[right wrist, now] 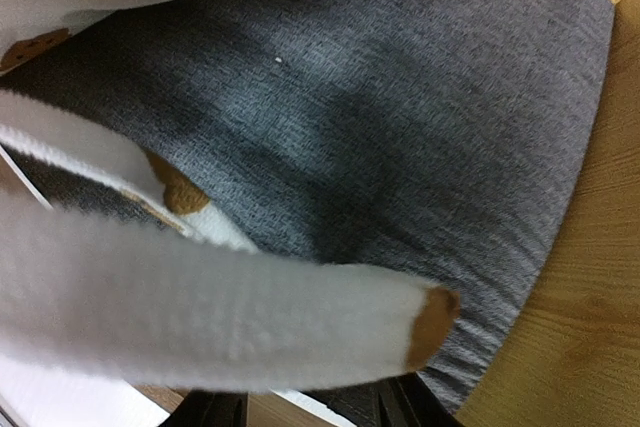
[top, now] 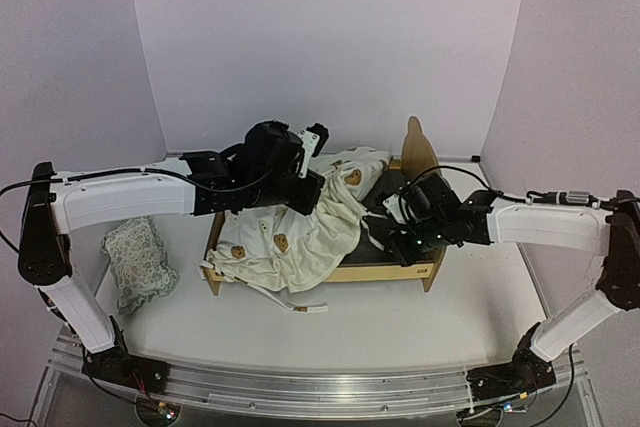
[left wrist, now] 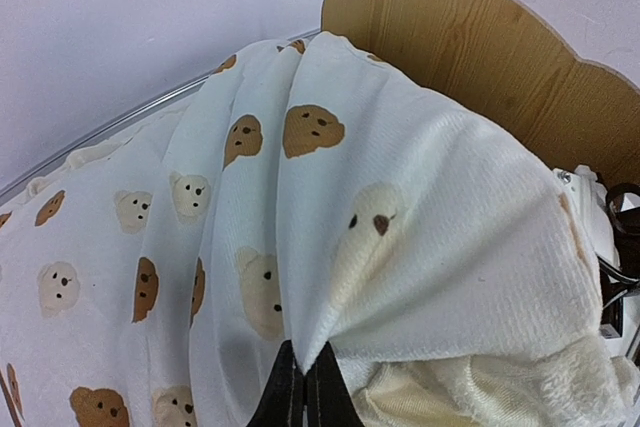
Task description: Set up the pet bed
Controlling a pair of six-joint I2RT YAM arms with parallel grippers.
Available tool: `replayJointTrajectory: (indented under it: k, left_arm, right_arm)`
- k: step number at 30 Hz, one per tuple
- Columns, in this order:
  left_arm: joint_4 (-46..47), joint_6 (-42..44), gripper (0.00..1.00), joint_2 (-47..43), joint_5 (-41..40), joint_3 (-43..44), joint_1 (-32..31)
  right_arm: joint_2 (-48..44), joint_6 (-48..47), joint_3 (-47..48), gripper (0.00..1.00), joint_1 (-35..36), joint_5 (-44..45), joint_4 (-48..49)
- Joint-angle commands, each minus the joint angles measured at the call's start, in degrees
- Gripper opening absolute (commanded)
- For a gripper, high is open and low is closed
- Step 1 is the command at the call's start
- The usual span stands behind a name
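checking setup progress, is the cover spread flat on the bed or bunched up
Bunched. The cover lies in folds, pinched by the left end effector, and the bed's grey base is partly bare.

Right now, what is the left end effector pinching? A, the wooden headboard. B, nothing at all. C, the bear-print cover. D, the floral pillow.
C: in the left wrist view the left end effector is closed on a gathered fold of the bear-print cover.
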Motion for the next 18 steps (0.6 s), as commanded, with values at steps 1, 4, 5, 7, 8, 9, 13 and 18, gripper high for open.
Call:
replayJointTrajectory:
  k: [1,4,5,7,8,9,13,18]
  left_arm:
    - [-0.06,-1.16,0.0,-3.95,-2.27,-0.2,0.69]
    - [-0.05,-1.48,0.0,-4.54,-2.19,-0.19,0.91]
    - [-0.04,-1.51,0.0,-4.76,-2.14,-0.12,0.93]
    - [-0.23,-1.51,0.0,-5.03,-2.04,0.03,1.03]
    - [-0.33,-1.51,0.0,-5.09,-2.01,0.13,1.03]
    - [-0.4,-1.51,0.0,-5.12,-2.01,0.14,1.02]
    - [-0.55,-1.6,0.0,-5.23,-1.85,0.2,1.02]
    - [-0.51,-2.26,0.0,-4.96,-1.23,0.96,1.08]
  right_arm:
    - [-2.21,2.35,-1.92,0.47,0.11,-4.27,5.18]
    - [-1.46,2.59,-2.25,0.51,0.11,-6.18,6.89]
    - [-0.81,2.7,-2.19,0.52,0.11,-6.22,7.2]
    - [0.44,2.88,-2.24,0.55,0.11,-6.55,8.35]
    - [0.87,3.07,-2.48,0.57,0.11,-6.65,9.25]
    - [1.26,3.36,-2.91,0.58,0.11,-6.66,10.24]
    - [2.24,4.28,-4.0,0.63,0.12,-6.15,15.05]
    - [4.33,4.32,-5.04,0.65,0.11,-5.7,20.15]
